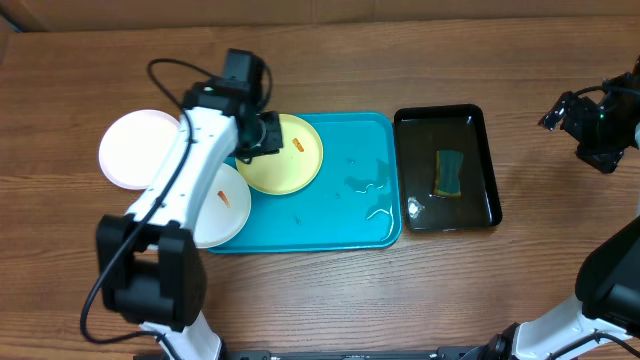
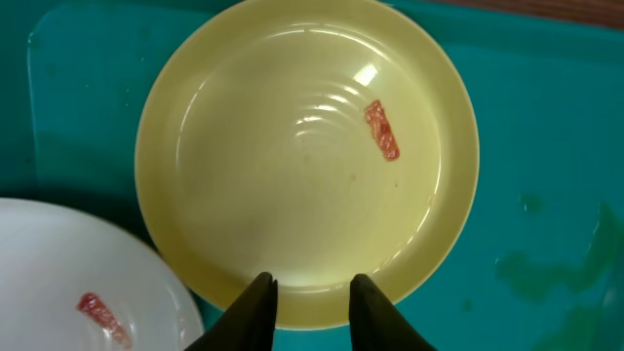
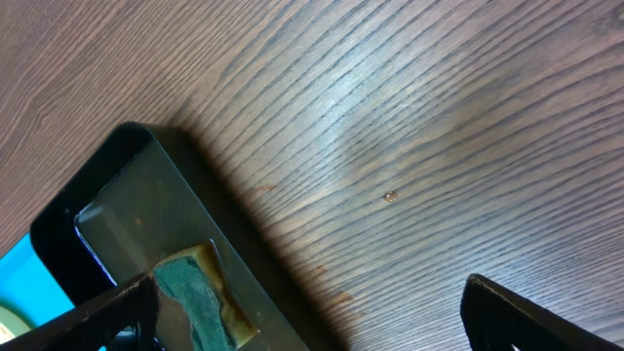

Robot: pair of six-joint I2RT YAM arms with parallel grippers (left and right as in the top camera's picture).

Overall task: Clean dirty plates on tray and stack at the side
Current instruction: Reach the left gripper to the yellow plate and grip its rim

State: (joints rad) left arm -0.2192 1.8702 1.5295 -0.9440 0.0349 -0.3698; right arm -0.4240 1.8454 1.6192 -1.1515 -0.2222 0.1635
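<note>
The left arm [image 1: 190,160] reaches over the turquoise tray [image 1: 340,225], its jaws narrowly parted over the near rim of the yellow-green plate [image 2: 292,175] and gripping nothing. That plate lies on the tray's left half, with an orange-red smear [image 2: 382,132]. A smeared white plate [image 1: 230,215] sits just beside it, seemingly overhanging the tray's left edge. Another white plate [image 1: 135,148] rests on the table [image 1: 520,290] left of the tray. The right arm [image 1: 600,125] hangs beyond the black tray [image 1: 490,170], which holds a sponge [image 1: 449,172]; its jaws are spread wide and empty.
</note>
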